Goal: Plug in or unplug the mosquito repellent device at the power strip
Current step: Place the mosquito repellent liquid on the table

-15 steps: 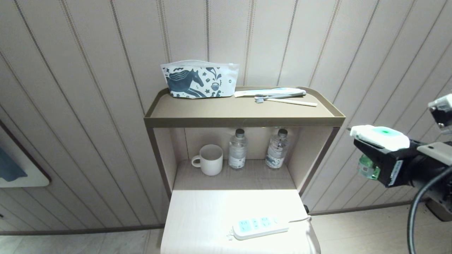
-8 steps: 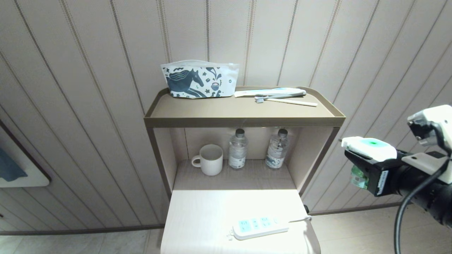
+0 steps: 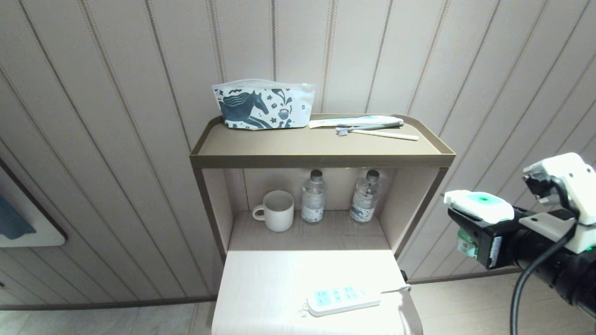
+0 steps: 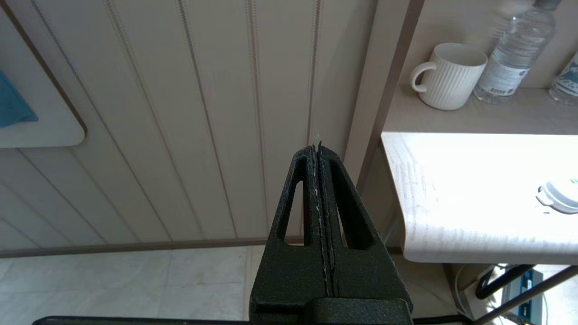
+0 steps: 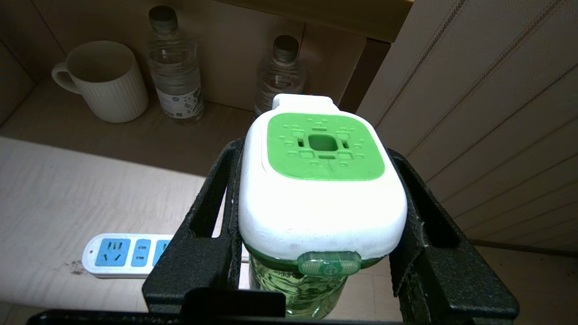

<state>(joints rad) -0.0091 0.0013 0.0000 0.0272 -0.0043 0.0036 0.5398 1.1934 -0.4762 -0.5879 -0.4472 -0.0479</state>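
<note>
Right end effector [image 3: 470, 221]: seen at the right of the head view, off the right side of the shelf unit and above floor level; its fingers [image 5: 205, 216] are pinched on the two sides of the mosquito repellent device [image 5: 323, 180].
Mosquito repellent device: carried in the air, green face turned up, clear green bottle [image 5: 293, 289] hanging below the white head; it is held well apart from the power strip [image 3: 342, 299].
Power strip: laid flat near the front right of the pale table [image 3: 260, 288], light-blue socket faces up, thin white cord [image 3: 396, 289] led off over the right edge; nothing is plugged into the sockets that show.
Left end effector [image 4: 319, 189]: shown only in the left wrist view, pressed together and empty, beside the left edge of the table and in front of the panelled wall.
Lower shelf [image 3: 321, 235]: a ribbed white mug [image 3: 275, 211] and two clear water bottles [image 3: 313, 197] are stood at the back.
Top shelf [image 3: 316, 146]: a horse-print pouch [image 3: 263, 104], a toothpaste tube [image 3: 356, 121] and toothbrushes [image 3: 379, 134] are laid along the back.
</note>
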